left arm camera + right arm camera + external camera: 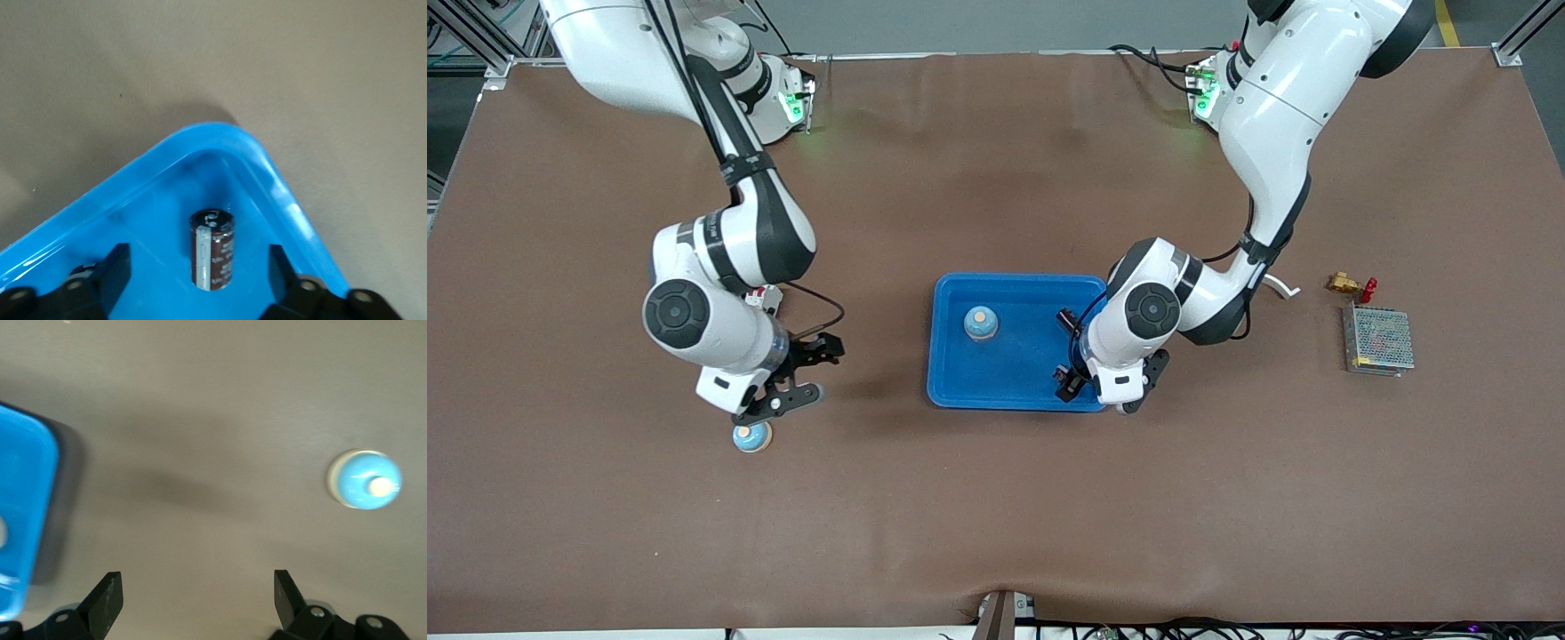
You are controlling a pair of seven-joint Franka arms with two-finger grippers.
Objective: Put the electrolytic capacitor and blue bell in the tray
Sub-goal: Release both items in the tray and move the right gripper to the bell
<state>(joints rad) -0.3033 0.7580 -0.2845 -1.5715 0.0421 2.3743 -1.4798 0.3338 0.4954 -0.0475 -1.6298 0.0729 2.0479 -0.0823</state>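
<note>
The blue tray (953, 391) lies at mid-table. My left gripper (1065, 348) hangs open over the tray corner toward the left arm's end. In the left wrist view, the brown electrolytic capacitor (213, 250) rests on the tray (80, 213) floor between the spread fingers (117, 267), touching neither. The capacitor is partly hidden in the front view. One blue bell (980, 324) sits in the tray. A second blue bell (751, 436) stands on the table toward the right arm's end. My right gripper (807, 372) is open over bare table just beside that bell (365, 480), with nothing between its fingers.
A metal mesh-covered box (1378, 340) and a small brass fitting with a red part (1350, 285) lie toward the left arm's end. A small white piece (1282, 286) lies by the left arm. The tray's edge (27, 513) shows in the right wrist view.
</note>
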